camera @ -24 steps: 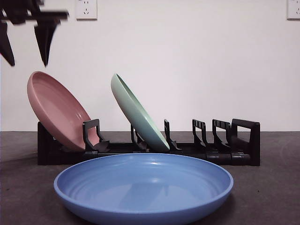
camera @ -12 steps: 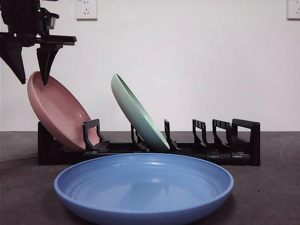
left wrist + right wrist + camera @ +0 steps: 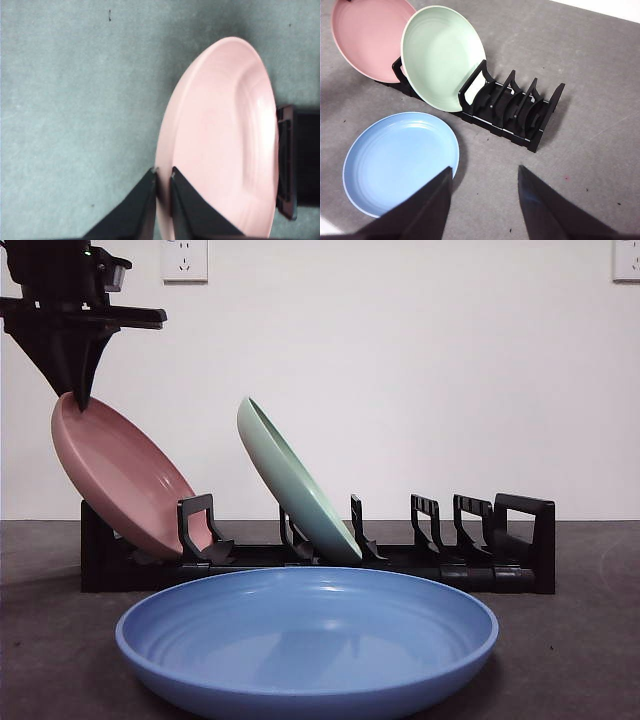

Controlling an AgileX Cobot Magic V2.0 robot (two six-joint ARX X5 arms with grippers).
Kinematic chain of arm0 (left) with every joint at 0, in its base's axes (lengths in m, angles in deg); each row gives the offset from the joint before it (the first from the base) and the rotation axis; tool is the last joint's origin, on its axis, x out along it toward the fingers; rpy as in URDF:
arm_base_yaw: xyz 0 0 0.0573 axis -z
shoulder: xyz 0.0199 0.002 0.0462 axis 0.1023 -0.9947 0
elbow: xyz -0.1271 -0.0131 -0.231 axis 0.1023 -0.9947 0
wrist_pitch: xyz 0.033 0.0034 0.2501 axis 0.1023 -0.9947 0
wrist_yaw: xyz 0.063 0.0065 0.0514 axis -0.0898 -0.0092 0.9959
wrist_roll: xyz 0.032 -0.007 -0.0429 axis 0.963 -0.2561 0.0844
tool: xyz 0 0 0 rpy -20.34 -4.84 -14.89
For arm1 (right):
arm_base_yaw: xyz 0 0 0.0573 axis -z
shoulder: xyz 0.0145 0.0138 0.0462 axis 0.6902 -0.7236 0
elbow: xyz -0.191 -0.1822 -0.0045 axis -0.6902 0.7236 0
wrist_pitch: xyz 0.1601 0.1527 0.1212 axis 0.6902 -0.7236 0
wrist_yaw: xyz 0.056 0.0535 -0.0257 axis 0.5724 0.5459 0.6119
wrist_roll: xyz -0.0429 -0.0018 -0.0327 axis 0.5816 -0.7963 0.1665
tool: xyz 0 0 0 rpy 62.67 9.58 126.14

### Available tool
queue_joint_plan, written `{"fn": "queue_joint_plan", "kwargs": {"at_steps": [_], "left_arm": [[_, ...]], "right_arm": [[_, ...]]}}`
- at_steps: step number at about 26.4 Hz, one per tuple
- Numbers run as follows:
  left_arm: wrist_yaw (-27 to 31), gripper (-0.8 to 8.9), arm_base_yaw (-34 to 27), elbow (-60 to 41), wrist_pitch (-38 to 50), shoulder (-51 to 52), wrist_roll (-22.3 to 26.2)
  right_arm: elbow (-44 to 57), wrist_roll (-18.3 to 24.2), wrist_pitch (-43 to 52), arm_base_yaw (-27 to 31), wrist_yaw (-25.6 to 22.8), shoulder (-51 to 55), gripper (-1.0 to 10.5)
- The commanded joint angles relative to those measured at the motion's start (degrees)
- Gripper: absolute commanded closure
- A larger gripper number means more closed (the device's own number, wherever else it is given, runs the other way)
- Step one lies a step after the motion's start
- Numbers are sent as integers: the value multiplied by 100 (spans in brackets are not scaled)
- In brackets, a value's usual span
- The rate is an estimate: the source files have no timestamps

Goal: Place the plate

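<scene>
A pink plate (image 3: 120, 480) leans in the leftmost slot of the black rack (image 3: 450, 560). My left gripper (image 3: 75, 398) comes down from the top left and is shut on the plate's upper rim. The left wrist view shows its two jaws (image 3: 163, 175) pinching the edge of the pink plate (image 3: 225, 135). A green plate (image 3: 295, 485) leans in a slot further right. A blue plate (image 3: 305, 635) lies flat on the table in front of the rack. My right gripper (image 3: 485, 170) hangs open high above the table, holding nothing.
The rack (image 3: 520, 112) has several unfilled slots on the side away from the pink plate (image 3: 367, 37) and green plate (image 3: 442, 55). The blue plate (image 3: 400, 160) lies near the table's front edge. Grey table surface surrounds the rack.
My left gripper came down from the top left corner and shut on the pink plate's upper rim. The plate's top edge shifted slightly left.
</scene>
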Motion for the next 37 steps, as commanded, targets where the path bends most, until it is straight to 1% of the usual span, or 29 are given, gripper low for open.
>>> {"fn": "queue_joint_plan", "kwargs": {"at_steps": [1, 4, 7, 10, 14, 20, 23, 25, 29, 33, 37], "left_arm": [[-70, 805, 28, 374, -256, -52, 166], [144, 805, 28, 1058, -748, -52, 317], [181, 805, 26, 1888, -1266, -52, 398], [181, 805, 26, 2675, -1971, 13, 463], [179, 805, 39, 2743, -2352, 402, 459], [133, 805, 55, 2465, -2367, 1102, 415], [-114, 805, 107, 2055, -2365, 1502, 382], [-177, 805, 142, 1521, -2334, 1849, 369], [-299, 805, 210, -37, -1648, 2743, 245], [-914, 805, 225, -1860, -935, 3794, -188], [-1558, 805, 225, -3355, -297, 4631, -638]], "right_arm": [[-74, -79, 33, -39, -24, -33, 740], [-74, -79, 33, -39, -24, -33, 740], [-74, -79, 33, -39, -24, -33, 740], [-74, -74, 33, -39, -24, -33, 740], [-74, -63, 31, -39, -24, -31, 740], [-74, -61, 28, -39, -24, -31, 740], [-74, -61, 31, -39, -24, -31, 740], [-74, -61, 31, -39, -24, -31, 740], [-74, -61, 33, -42, -24, -31, 740], [-74, -63, 33, -39, -24, -31, 740], [-74, -66, 33, -39, -22, -31, 740]]}}
